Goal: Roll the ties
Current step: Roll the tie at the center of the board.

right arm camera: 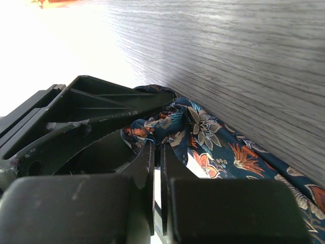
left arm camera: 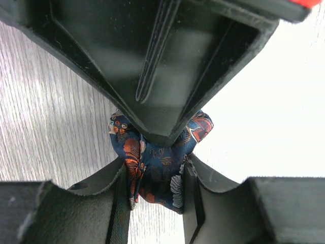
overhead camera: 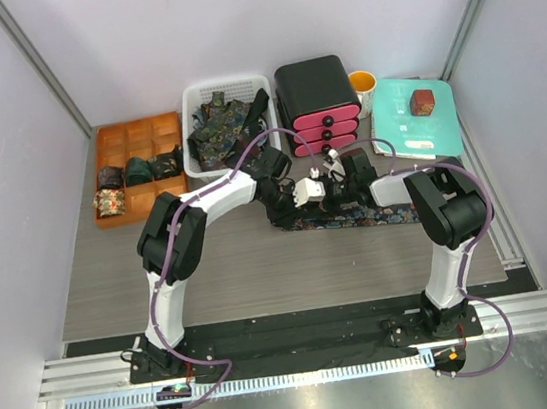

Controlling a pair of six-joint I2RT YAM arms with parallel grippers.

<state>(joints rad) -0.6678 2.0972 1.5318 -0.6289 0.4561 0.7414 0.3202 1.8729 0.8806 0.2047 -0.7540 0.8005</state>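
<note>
The left fingers [left arm camera: 101, 185] are clamping a bunched fold of the dark blue paisley tie [left arm camera: 157, 170], with the cloth squeezed between the two pads and bulging out past their tips. The right fingers [right arm camera: 138, 165] are pressing together with only a thin slit between them, and their tips are touching the same bunch from the opposite side. Whether a fold is caught in them cannot be told. Both pairs of fingers are meeting tip to tip over the grey wood desk [overhead camera: 262, 267]. The rest of the tie [overhead camera: 366, 216] is lying flat on the desk, trailing away from the fingers to the right and passing under the right arm. Beyond the left fingers, a white basket [overhead camera: 189, 100] is holding loose ties [overhead camera: 217, 121] in a heap. Further to their left, an orange tray [overhead camera: 109, 140] is carrying rolled ties [overhead camera: 138, 169] in its near compartments. Beyond the right fingers, a black chest with pink drawers [overhead camera: 319, 108] is standing upright, well apart from the tie being held.
</note>
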